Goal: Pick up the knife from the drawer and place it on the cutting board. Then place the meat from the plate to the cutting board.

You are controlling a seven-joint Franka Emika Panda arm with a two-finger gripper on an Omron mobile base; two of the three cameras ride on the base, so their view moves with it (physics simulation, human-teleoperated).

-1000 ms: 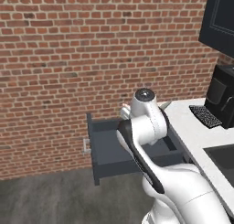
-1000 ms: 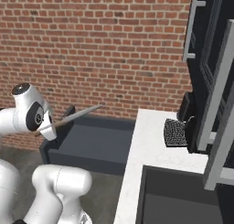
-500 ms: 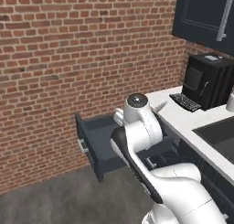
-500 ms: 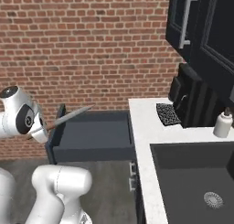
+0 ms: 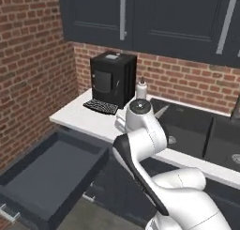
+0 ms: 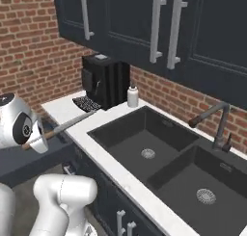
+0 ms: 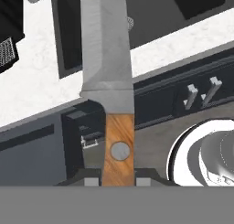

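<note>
Now, operator: your gripper [image 7: 118,182] is clamped on the knife [image 7: 109,72], jaws pinching the wooden handle near its rivet. Knife is thus in the hand, lifted clear of the drawer [image 5: 49,175], which stands pulled out & bare, low in the left base view.

Long axis: in the hand view the knife runs straight out from the fingertips, handle at the grip, blade pointing away over the white counter [image 7: 41,81] edge toward the sink [image 7: 155,10]. Right base view agrees: knife [image 6: 67,125] juts from the hand w/ tip aimed at the counter [image 6: 62,107] near the coffee machine [image 6: 103,81], roughly level, slightly tip-up.

Cutting board, meat & plate can't be made out in these views, so which way the board lies from the gripper can't be told. Judgement: step 1 carry phase, roughly a quarter done; you'll need the board in view before lowering. Coming move likely calls for laying the blade flat, long axis along the board.
</note>
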